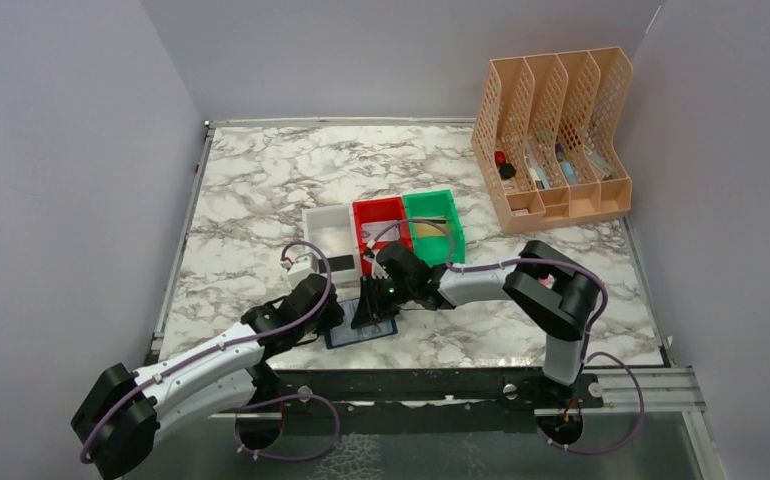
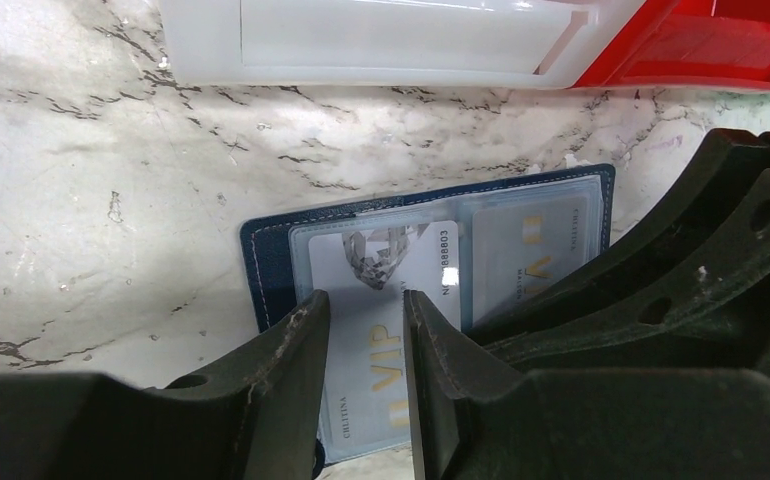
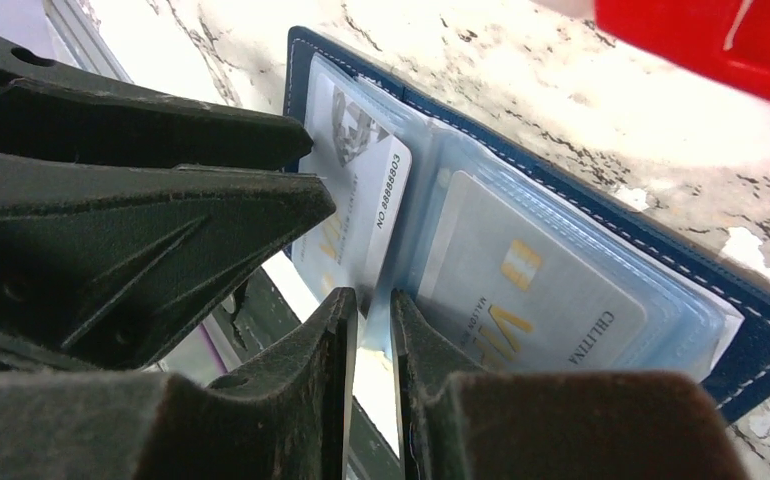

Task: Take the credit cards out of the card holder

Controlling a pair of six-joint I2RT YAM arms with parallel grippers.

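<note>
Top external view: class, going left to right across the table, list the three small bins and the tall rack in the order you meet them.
white bin → red bin → green bin → peach file rack

The left arm (image 1: 201, 365) has its elbow folded out past the near left corner of the table (image 1: 261, 180). Its forearm runs forward and to the right, low over the surface. The right arm (image 1: 481, 283) rises from its base at the near edge, bends at the elbow, and its forearm runs to the left. Both wrists meet near the middle of the near edge.

The left gripper (image 2: 364, 340) points downward, and its jaws stand apart with a clear gap. The right gripper (image 3: 369, 345) is just beside it, also tilted downward. Its jaws leave only a narrow slit, and whether they clamp anything cannot be determined.
</note>
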